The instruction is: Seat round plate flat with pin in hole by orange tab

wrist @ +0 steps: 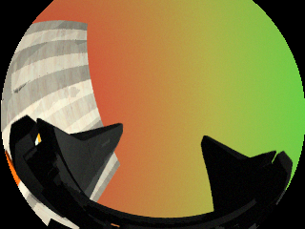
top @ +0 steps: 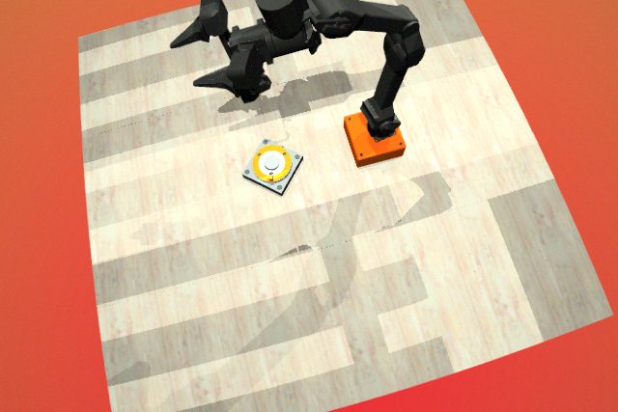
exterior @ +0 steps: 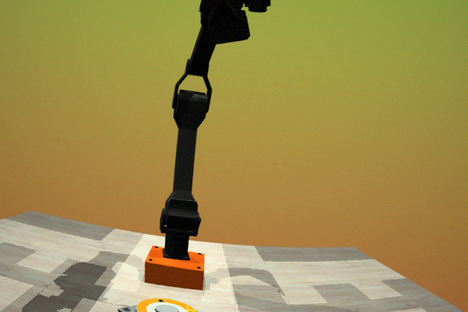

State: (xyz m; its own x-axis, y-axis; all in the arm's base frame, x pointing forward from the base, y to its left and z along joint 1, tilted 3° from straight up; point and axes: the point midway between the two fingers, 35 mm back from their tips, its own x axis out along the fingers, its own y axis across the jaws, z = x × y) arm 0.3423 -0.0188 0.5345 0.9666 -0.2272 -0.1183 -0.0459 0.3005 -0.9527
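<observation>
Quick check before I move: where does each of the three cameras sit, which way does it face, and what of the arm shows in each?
Top: high above, angled down at the table; shows the whole arm, its orange mount, the open hand and the round plate on its grey base.
Exterior: low at the table's edge, facing the mount; shows the upright arm, the hand out of frame.
Wrist: behind the hand, aimed mostly past the table; both fingers show.
Top and exterior share the mount and the plate.

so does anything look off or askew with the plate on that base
Not clearly. In the top view the round plate sits on the post over the grey base, its orange tab toward the near edge. Any tilt from the pin is too small to see. The claw is open, high above.
</observation>
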